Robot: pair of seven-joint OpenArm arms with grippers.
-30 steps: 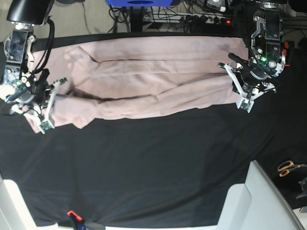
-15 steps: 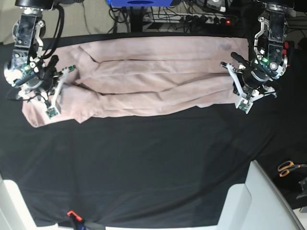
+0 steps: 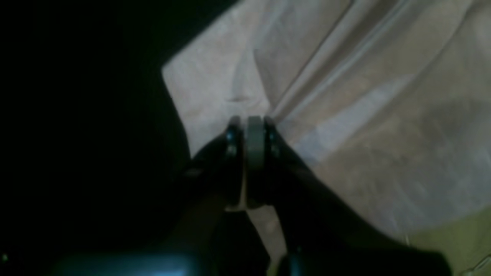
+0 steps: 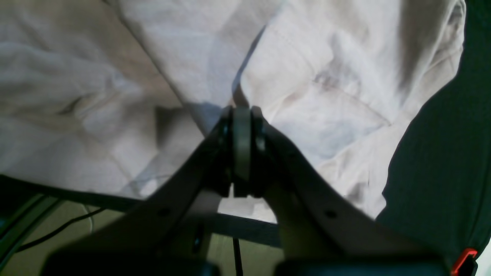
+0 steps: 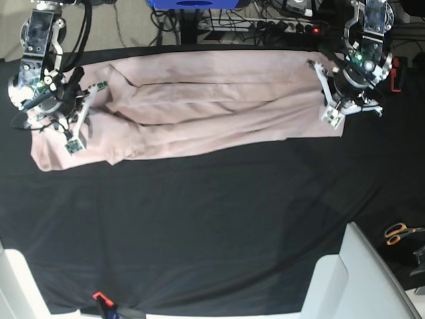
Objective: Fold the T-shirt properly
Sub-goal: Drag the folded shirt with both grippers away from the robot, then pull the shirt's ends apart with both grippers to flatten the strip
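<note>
The pale pink T-shirt lies stretched sideways along the far part of the tabletop, which is draped in black cloth, with long folds running its length. At the right end the left claw is clenched on a pinch of the fabric; its wrist view shows the two tips pressed together with cloth gathered at them. At the left end the right claw is likewise clamped on the shirt, tips closed on a crease near the sleeve. A pair of orange-handled scissors lies at the near right, well apart from the shirt.
</note>
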